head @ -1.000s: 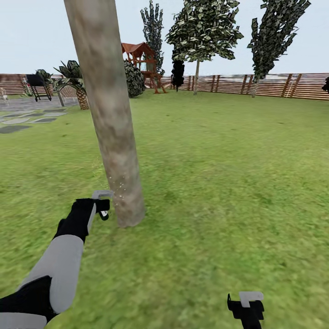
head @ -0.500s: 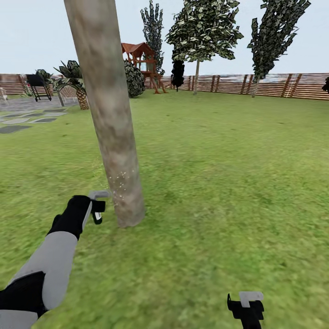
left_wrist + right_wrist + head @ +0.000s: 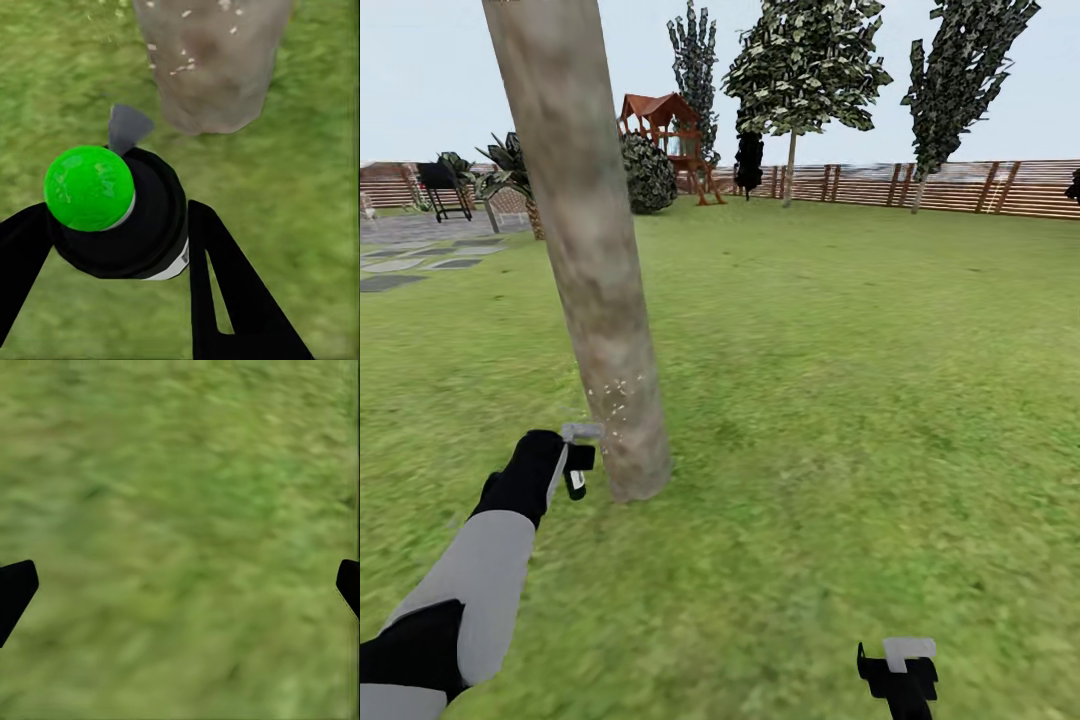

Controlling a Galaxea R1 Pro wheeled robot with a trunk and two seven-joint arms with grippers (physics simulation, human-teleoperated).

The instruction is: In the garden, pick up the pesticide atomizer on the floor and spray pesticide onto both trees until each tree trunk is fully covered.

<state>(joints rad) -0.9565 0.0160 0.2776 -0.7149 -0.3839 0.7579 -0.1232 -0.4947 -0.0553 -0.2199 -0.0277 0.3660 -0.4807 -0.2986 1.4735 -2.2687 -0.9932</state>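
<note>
Gripping the pesticide atomizer (image 3: 120,214), the left end effector (image 3: 575,465) is clenched around its black body — green cap toward the wrist camera, grey nozzle aimed at the tree trunk (image 3: 595,290) just beside it; pale specks dot the bark low down; the right end effector (image 3: 180,585) hangs released over the floor (image 3: 840,400) — fingertips wide apart, well clear of the trunk.
</note>
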